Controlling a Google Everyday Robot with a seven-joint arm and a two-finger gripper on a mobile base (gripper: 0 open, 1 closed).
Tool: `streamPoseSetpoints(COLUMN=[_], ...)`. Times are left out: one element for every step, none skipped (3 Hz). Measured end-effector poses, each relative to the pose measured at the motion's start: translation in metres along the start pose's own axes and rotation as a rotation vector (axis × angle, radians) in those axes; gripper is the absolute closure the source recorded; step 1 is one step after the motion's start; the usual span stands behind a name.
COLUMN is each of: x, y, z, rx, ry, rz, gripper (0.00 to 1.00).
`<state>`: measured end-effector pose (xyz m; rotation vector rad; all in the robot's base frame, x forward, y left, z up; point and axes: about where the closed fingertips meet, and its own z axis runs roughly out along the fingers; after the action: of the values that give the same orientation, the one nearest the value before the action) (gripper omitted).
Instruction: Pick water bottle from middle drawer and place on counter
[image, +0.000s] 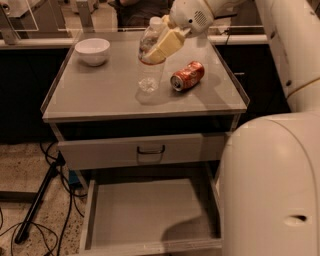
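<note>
The water bottle (150, 57), clear with a white cap, is held upright in my gripper (159, 46) over the middle of the counter (95, 95). Its base is at or just above the counter's surface; I cannot tell if it touches. My gripper comes in from the upper right and its cream-coloured fingers (165, 44) are shut around the bottle's upper body. The middle drawer (150, 215) stands pulled open below, with a bare grey floor.
An orange-red soda can (187, 76) lies on its side just right of the bottle. A white bowl (92, 51) sits at the counter's back left. A closed drawer front with a black handle (150, 150) is above the open drawer. My white arm (270, 185) fills the right side. Cables (30, 215) lie on the floor at the left.
</note>
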<state>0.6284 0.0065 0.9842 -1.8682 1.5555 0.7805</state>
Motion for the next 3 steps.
streamPoseSetpoints(x=[-0.002,-0.016,-0.023], y=[-0.015,-0.031,-0.036], z=[0.019,0.039,0.046], rx=[-0.045,-0.071,-0.079], ry=[-0.068,-0.122,-0.148], rz=[-0.002,-0.026,-0.034], gripper=[1.0,1.0,1.0])
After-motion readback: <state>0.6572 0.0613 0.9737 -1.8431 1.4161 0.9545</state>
